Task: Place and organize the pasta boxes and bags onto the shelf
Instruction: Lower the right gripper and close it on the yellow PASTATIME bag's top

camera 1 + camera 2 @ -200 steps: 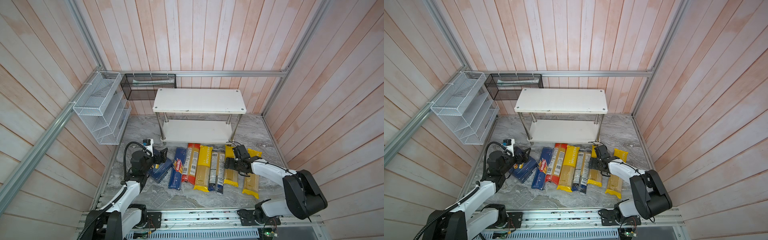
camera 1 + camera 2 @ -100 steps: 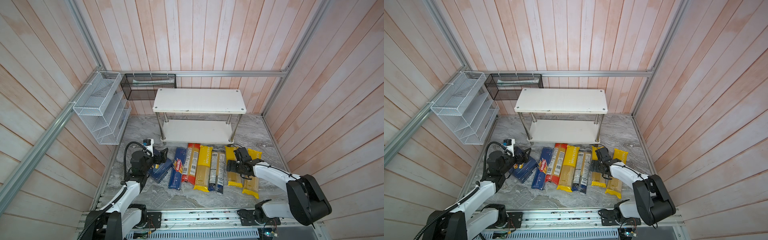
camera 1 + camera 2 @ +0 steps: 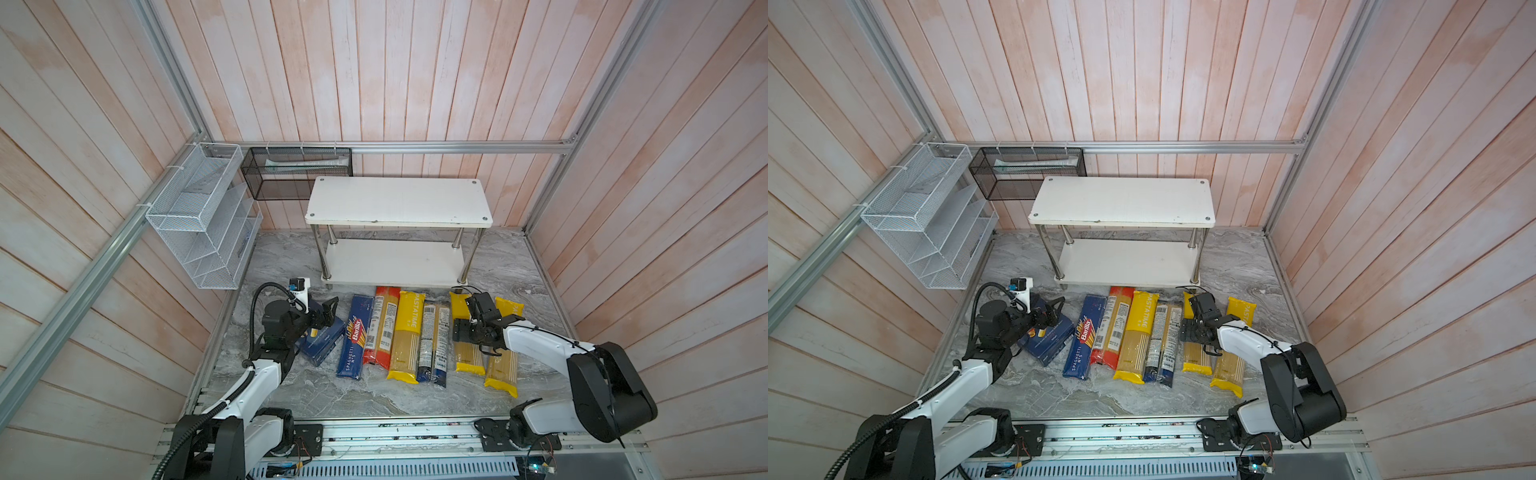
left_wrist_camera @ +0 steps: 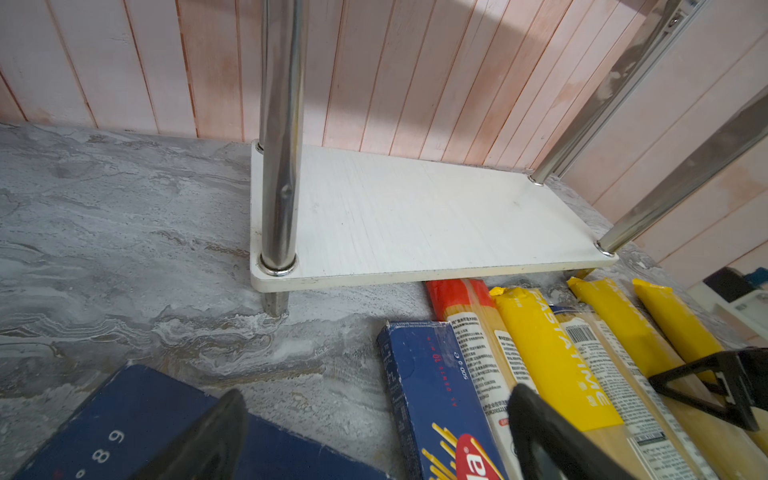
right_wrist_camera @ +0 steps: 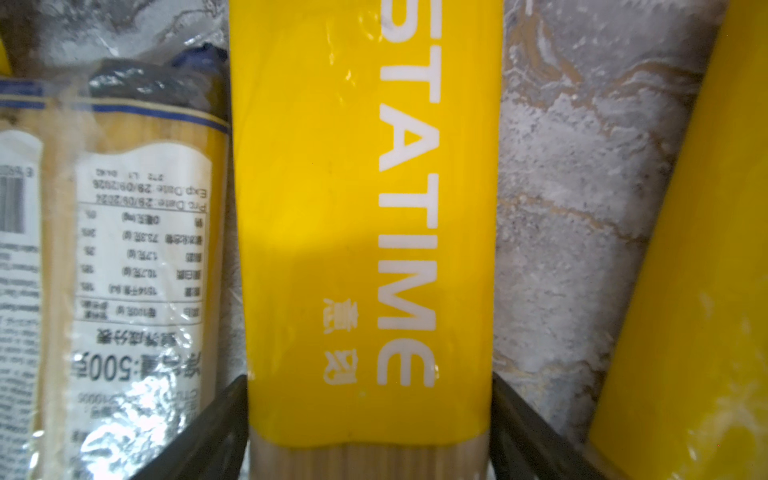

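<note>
Right wrist view: the right gripper [image 5: 370,384] is spread wide astride a yellow bag [image 5: 365,187], with one black finger at each long edge. The bag lies flat and unsqueezed on the grey marbled table [image 5: 561,208]. It is glossy yellow with the white letters "STATIME" running along it, and pale spaghetti shows through clear film past the yellow end by the fingers. Just beside it on one side lie the two navy-ended bags [image 5: 145,249], clear with white printed labels. On the other side, across a strip of bare table, a second yellow bag [image 5: 685,291] lies slightly askew. In a top view, the row runs on leftward with a third yellow bag [image 3: 409,332], a red bag [image 3: 384,324] with a white label, the long dark blue spaghetti box [image 3: 355,336], and the wide box [image 3: 322,343], also dark blue and turned at an angle. All of them lie flat on the table in front of the shelf [image 3: 399,201], which has two white boards on chrome posts and stands near the back wall. The left gripper [image 4: 376,392] has its jaws apart, both fingers up about the wide box, left of the spaghetti box, gripping neither.
</note>
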Controlling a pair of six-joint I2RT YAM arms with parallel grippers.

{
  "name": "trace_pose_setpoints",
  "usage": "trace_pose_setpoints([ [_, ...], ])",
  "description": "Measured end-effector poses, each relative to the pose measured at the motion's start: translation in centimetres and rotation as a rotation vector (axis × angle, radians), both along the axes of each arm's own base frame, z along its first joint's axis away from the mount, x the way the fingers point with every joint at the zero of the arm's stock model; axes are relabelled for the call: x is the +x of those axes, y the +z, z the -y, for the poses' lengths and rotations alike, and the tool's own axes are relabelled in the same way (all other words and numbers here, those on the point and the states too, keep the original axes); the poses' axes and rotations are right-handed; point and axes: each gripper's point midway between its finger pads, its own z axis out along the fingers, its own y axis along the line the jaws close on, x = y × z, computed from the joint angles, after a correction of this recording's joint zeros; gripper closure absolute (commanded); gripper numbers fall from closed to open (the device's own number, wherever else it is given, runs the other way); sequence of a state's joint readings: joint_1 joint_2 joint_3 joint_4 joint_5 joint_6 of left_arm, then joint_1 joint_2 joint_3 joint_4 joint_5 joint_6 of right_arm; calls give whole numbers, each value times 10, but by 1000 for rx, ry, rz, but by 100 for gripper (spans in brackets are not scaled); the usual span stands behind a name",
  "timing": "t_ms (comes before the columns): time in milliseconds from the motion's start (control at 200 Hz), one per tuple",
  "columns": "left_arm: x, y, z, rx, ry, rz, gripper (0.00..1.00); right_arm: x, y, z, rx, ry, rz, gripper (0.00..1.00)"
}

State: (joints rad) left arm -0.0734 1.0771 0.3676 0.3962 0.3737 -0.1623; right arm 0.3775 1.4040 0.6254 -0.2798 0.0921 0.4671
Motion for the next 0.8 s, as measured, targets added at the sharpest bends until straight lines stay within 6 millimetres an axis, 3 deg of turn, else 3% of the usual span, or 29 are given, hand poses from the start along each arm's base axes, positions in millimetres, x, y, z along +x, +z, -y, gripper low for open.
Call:
trace_pose_setpoints([
  [570,-1,4,1,-2,-9,14,0,1,-1,-2,13,1,8,40],
  [690,-3,7,6,3,-27,24,0,1,0,-3,27,-3,25,50],
  [800,-4,7,12,7,-43,26,0,2,2,-4,34,-9,31,71],
])
